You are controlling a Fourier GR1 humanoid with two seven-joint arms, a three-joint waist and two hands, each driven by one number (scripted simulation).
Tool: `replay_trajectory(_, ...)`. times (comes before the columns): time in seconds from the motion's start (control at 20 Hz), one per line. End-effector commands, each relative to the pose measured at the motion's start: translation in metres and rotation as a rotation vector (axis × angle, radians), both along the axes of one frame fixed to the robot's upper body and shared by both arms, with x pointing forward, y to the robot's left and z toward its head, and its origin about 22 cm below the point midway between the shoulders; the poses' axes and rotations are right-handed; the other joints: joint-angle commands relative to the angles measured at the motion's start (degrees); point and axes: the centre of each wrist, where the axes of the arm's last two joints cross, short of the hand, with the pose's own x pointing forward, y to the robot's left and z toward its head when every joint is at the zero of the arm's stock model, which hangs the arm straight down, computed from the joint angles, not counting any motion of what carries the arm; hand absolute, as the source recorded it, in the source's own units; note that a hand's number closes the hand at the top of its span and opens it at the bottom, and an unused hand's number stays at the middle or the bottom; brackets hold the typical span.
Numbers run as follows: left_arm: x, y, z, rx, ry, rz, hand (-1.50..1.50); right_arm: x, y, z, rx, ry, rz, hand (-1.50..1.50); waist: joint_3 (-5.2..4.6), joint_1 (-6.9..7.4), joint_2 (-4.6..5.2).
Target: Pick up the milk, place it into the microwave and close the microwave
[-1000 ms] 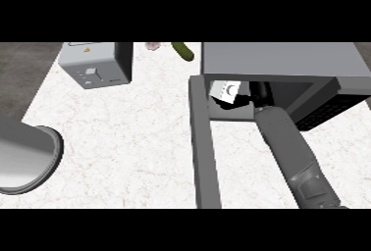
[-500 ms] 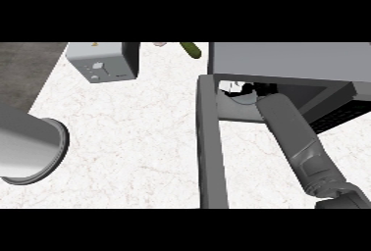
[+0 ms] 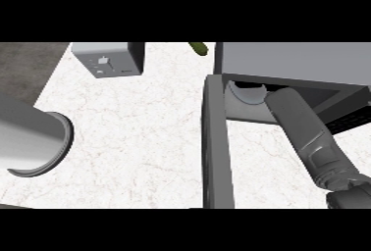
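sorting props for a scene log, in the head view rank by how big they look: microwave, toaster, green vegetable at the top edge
1. microwave
2. toaster
3. green vegetable, only partly showing, so its full size is unsure

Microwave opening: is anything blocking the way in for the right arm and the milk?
Nothing visible does. The microwave has its door swung open, and the right forearm reaches inside; the hand and milk are hidden there.

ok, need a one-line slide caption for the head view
Right forearm reaches into the open microwave, door swung out over the counter; hand and milk hidden inside, toaster behind.
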Motion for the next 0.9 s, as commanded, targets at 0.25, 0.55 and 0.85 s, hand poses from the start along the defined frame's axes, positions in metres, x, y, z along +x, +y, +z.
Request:
replay_trajectory(0.25,0.01,0.002,-0.002,0.008,0.007,-0.003,-1.5,0.002,-0.038,0.007,-0.116,0.003,-0.263,-1.5,-0.36,1.4,0.4)
replay_trajectory(0.55,0.015,-0.002,0.0,0.052,-0.004,-0.029,-1.5,0.0,-0.026,0.0,-0.162,0.008,-0.23,-1.5,-0.13,2.7,0.87)
replay_trajectory(0.85,0.022,-0.001,-0.003,0.069,0.029,-0.068,-1.5,0.007,-0.022,0.014,-0.145,0.007,-0.097,-1.5,-0.15,1.85,0.47)
